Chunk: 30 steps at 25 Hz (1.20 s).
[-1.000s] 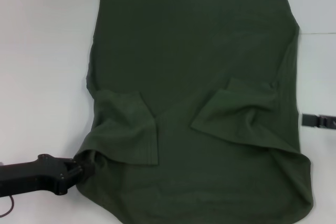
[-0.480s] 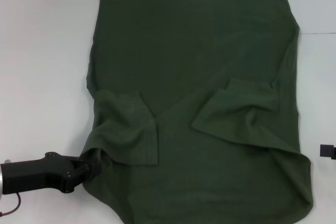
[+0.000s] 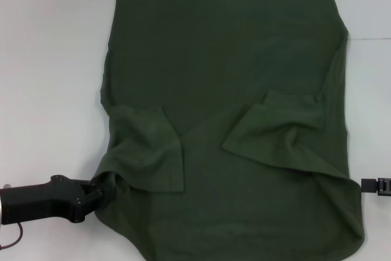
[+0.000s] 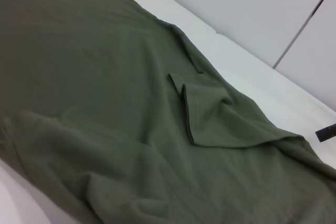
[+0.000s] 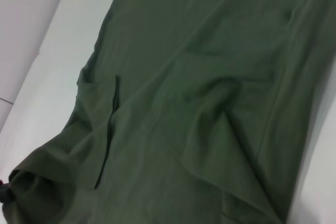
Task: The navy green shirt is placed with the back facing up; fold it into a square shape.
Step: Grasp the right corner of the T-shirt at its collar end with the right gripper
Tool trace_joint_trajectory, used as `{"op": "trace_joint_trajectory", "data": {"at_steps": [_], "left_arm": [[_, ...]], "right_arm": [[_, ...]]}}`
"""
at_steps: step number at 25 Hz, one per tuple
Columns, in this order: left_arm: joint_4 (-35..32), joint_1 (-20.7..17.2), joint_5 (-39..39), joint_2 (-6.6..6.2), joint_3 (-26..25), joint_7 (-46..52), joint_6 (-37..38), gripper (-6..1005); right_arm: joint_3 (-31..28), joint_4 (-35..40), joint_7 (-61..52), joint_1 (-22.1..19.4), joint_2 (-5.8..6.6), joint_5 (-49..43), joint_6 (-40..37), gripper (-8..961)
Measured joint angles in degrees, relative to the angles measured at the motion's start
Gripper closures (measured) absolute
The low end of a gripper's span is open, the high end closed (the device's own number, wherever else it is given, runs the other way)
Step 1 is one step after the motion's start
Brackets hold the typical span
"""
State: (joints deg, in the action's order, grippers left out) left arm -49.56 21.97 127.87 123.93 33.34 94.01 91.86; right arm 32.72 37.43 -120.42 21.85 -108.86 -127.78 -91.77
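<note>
Navy green shirt [image 3: 226, 77] lies spread across the tabletop [image 3: 49, 59], both sleeves already folded inward; body folds remain. Left claw [image 3: 101, 195] at seven o'clock apparently pinches its shoulder corner. Right claw [image 3: 374, 186] at four o'clock: cannot tell.

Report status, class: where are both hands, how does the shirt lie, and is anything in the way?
Left hand at shirt's near left corner, grip unclear. Right hand at right edge, barely in view. Navy green shirt spread flat, both sleeves folded inward. Nothing in the way.
</note>
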Motion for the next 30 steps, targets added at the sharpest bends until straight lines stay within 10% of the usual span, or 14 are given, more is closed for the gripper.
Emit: {"op": "trace_joint_trajectory", "data": {"at_steps": [30], "left_arm": [[0.17,0.53,-0.01,-0.09,-0.11,-0.52,-1.17,968]], "right_arm": [[1.10,-6.45,4.48,8.12,-2.46,-2.19,-0.73,56]]}}
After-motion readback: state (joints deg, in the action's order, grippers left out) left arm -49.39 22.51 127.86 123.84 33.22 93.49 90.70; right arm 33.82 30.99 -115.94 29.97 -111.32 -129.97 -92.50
